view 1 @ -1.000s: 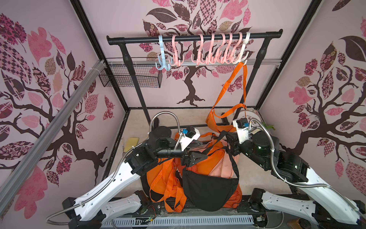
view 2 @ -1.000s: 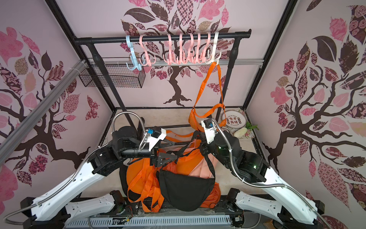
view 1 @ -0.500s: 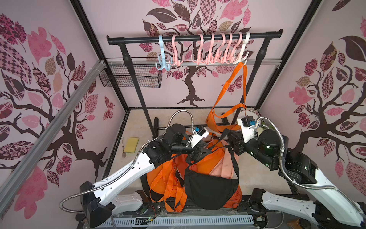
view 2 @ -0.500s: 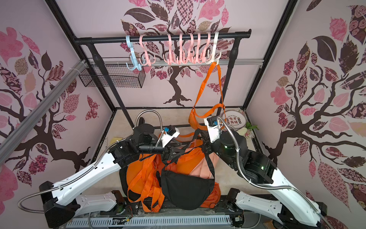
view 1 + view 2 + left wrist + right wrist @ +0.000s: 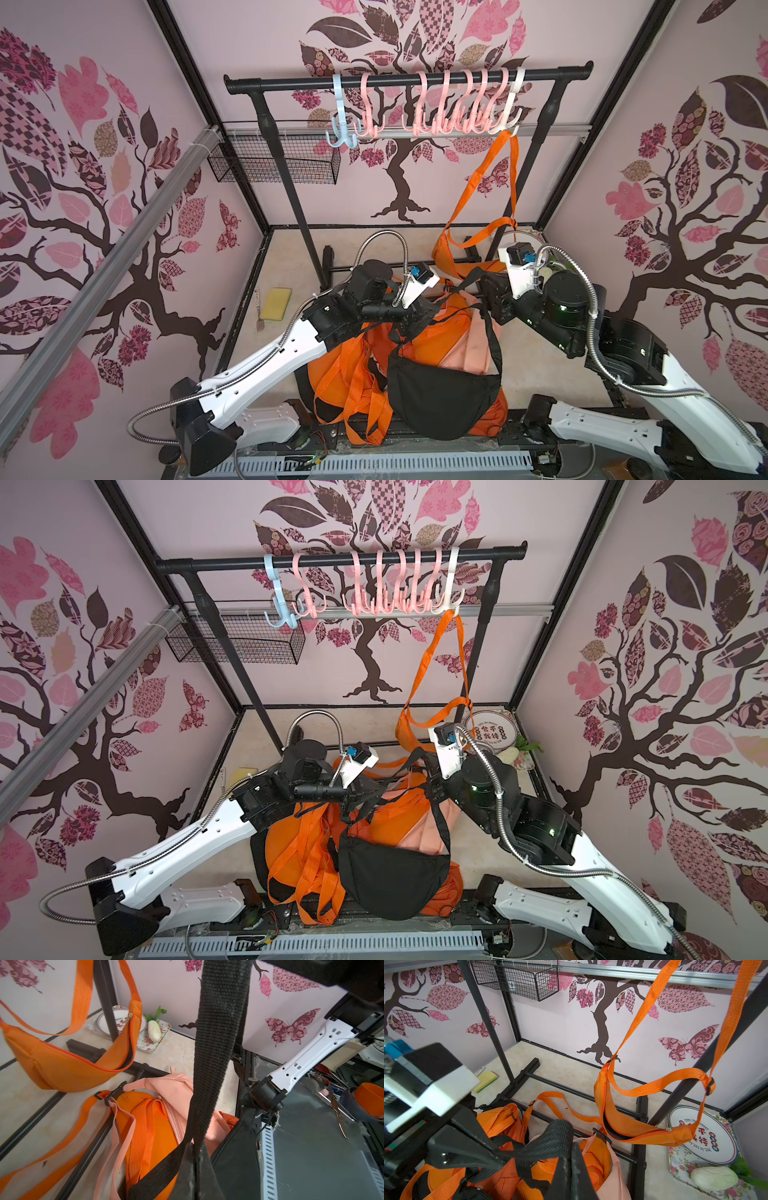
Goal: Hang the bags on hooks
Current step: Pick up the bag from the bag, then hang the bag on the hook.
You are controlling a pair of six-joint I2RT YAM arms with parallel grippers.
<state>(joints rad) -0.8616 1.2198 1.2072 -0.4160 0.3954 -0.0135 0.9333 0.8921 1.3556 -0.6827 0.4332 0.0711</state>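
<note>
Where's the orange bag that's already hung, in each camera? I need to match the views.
In a top view: orange bag, right of centre, above the arms.
In a top view: the same place.
Left wrist: at the picture's left, pouch sagging.
Right wrist: right of centre, beside the plate.
Shared landmark: the black rack post right behind it.

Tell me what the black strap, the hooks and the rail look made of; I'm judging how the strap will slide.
The strap: woven synthetic webbing, probably nylon or polypropylene; a coarse matte ribbed weave shows.
The hooks: moulded plastic, likely; smooth pastel, slightly glossy, thick rounded sections.
The rail: probably painted metal tube; even black satin surface, faint sheen.
</note>
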